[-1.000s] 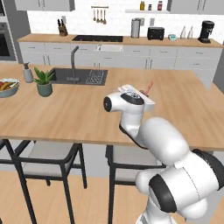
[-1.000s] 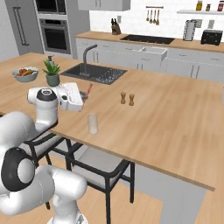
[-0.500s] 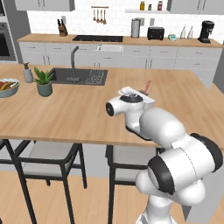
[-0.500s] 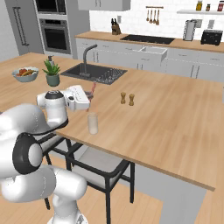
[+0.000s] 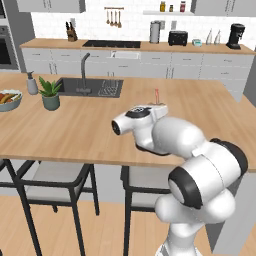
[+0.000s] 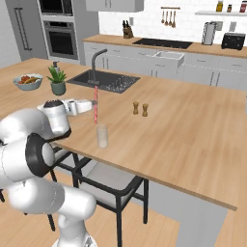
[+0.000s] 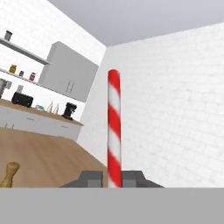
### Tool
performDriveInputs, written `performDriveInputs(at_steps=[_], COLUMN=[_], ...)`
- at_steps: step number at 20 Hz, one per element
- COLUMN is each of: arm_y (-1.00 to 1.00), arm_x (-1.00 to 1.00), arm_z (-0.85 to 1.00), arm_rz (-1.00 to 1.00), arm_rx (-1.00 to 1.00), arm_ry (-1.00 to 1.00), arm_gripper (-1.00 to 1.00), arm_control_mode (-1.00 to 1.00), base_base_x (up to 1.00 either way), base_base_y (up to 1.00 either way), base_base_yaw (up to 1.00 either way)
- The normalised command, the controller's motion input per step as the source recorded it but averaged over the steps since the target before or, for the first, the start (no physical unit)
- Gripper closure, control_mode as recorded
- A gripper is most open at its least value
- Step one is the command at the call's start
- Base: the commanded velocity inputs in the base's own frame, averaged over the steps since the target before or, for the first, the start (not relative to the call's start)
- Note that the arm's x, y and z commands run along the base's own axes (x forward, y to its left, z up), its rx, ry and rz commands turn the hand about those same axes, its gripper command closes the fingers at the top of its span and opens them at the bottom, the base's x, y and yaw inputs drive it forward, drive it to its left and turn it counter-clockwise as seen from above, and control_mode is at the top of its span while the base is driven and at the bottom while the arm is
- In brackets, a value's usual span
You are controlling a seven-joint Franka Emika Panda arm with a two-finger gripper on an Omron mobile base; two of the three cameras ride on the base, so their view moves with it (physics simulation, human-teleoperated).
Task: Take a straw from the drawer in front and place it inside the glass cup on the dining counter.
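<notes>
The hand (image 6: 92,106) is clamped tight on the straw (image 6: 95,103), which stands upright between its two fingertips (image 7: 92,178) in the hand view, red and white stripes running straight up from the pinch. In the right base view the straw hangs vertically over the near part of the desk (image 6: 193,130), its lower end just above and slightly behind the rim of the glass cup (image 6: 102,136); whether it is truly over the mouth cannot be told from one angle. In the left base view the straw's top (image 5: 156,95) pokes up beyond the arm, which hides the cup. The step in hand looks like the final line-up before insertion. To do it well, the straw's lower end should be brought squarely over the cup's opening first, with the straw kept vertical, and only then lowered, so the tip clears the rim rather than knocking the light tumbler over. The grip should hold until the tip is well inside the glass; letting go early could let the thin straw bounce off the rim. The two small brown shakers (image 6: 140,109) stand well apart and pose no obstacle.
</notes>
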Motion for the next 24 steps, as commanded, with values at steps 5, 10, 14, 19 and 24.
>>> performDriveInputs(at_steps=[5, 10, 14, 19, 24], arm_y=[0.00, -0.01, 0.00, 0.00, 0.00], arm_x=[0.19, 0.25, 0.35, 0.30, 0.27], arm_z=[-0.38, -0.41, -0.01, -0.01, -0.15], arm_rz=[0.00, 0.00, 0.00, 0.00, 0.00], arm_rx=[-0.07, 0.00, 0.00, 0.00, 0.00], arm_ry=[-0.07, -0.20, -0.05, 0.01, 0.02], arm_gripper=[1.00, 1.00, 1.00, 1.00, 1.00], arm_control_mode=[-1.00, -1.00, -1.00, -1.00, -1.00], base_base_x=[0.00, 0.00, 0.00, 0.00, 0.00], base_base_y=[0.00, 0.00, 0.00, 0.00, 0.00], base_base_yaw=[0.00, 0.00, 0.00, 0.00, 0.00])
